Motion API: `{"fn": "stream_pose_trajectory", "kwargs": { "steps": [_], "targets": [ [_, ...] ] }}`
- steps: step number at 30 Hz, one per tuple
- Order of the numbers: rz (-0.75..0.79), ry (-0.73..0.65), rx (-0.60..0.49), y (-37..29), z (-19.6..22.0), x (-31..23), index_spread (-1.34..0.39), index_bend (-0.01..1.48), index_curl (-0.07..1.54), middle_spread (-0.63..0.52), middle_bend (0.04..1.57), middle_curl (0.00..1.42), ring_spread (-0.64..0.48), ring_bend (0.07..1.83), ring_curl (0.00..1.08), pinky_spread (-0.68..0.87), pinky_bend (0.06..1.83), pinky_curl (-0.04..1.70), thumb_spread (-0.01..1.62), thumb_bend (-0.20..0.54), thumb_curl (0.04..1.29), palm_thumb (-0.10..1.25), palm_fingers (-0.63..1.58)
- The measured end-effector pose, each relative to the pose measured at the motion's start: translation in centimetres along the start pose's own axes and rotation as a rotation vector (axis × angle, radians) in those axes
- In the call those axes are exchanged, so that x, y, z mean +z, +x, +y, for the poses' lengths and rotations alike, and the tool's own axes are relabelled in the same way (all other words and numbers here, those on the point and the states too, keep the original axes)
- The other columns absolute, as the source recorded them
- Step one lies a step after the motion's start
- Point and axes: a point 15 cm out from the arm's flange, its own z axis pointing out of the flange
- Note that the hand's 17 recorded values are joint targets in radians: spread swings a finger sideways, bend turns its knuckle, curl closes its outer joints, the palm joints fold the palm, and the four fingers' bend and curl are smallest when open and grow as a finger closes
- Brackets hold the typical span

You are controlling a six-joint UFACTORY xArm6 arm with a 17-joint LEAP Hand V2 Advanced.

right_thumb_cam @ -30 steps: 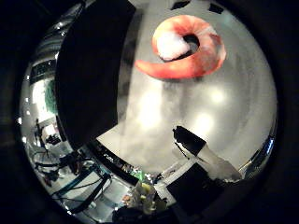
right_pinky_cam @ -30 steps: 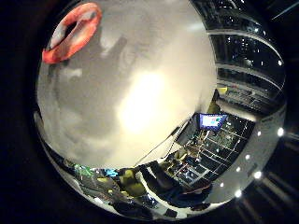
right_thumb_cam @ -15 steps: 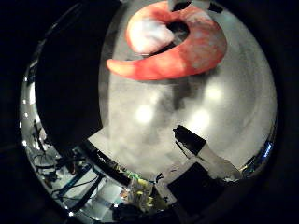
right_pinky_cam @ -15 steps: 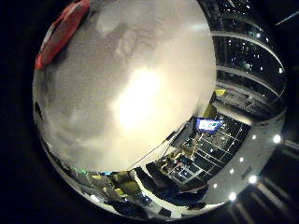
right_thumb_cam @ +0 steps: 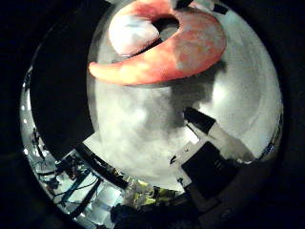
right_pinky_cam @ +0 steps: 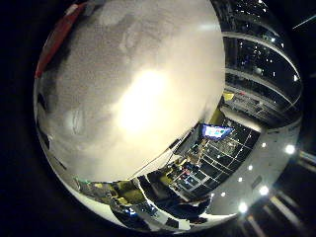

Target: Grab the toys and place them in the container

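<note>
You see little of the right hand [right_thumb_cam: 217,148]: blocky fingers [right_thumb_cam: 200,119] with a black boxy tip, a white segment behind, and a black rectangular body part.

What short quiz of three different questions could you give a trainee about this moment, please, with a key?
1. True or false: the orange curved toy lies on the grey table.
2. Which is correct? A: the toy is lifted off the table. B: the toy lies on the table, close to the palm. C: the toy is inside a container.
3. Fill in: in the little finger side view, only a narrow strip of the ____ shows at the table's edge.

Key: 1 true; 2 B; 3 toy. A part of the hand reaches in over the table, but its fingers' pose cannot be read.
</note>
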Motion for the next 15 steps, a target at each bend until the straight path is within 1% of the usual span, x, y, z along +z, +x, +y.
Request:
{"fn": "stream_pose_trajectory", "kwargs": {
  "steps": [1,2,4,5,7,10,15],
  "targets": [
    [0.008,0.001,-0.004,0.1,0.0,-0.1,-0.48,0.60,0.44,-0.05,0.20,0.32,0.07,0.13,0.19,0.32,0.18,0.26,0.90,-0.022,0.39,0.93,0.35],
    [0.017,0.006,-0.005,0.4,-0.1,-0.4,-0.50,0.69,0.47,-0.06,0.20,0.33,0.05,0.14,0.17,0.31,0.17,0.25,0.90,-0.021,0.39,0.94,0.36],
    [0.025,0.015,0.003,0.9,0.0,-0.9,-0.51,0.77,0.50,-0.09,0.22,0.33,0.04,0.14,0.16,0.31,0.17,0.24,0.89,-0.017,0.39,0.96,0.39],
    [0.025,0.017,0.004,0.9,-0.1,-1.0,-0.51,0.86,0.52,-0.12,0.25,0.34,0.02,0.13,0.14,0.30,0.15,0.23,0.88,-0.012,0.39,0.98,0.43],
    [0.033,0.024,0.007,1.2,0.0,-1.5,-0.50,1.00,0.57,-0.16,0.30,0.36,-0.02,0.15,0.12,0.29,0.15,0.20,0.86,-0.015,0.40,1.01,0.46],
    [0.051,0.035,0.004,1.8,-0.1,-1.6,-0.49,1.09,0.60,-0.22,0.37,0.38,-0.05,0.15,0.11,0.28,0.15,0.18,0.85,-0.016,0.40,1.03,0.48],
    [0.050,0.032,0.007,1.7,0.3,-1.6,-0.47,1.13,0.60,-0.26,0.42,0.39,-0.07,0.16,0.10,0.27,0.16,0.17,0.84,-0.020,0.39,1.04,0.48]
  ]
}}
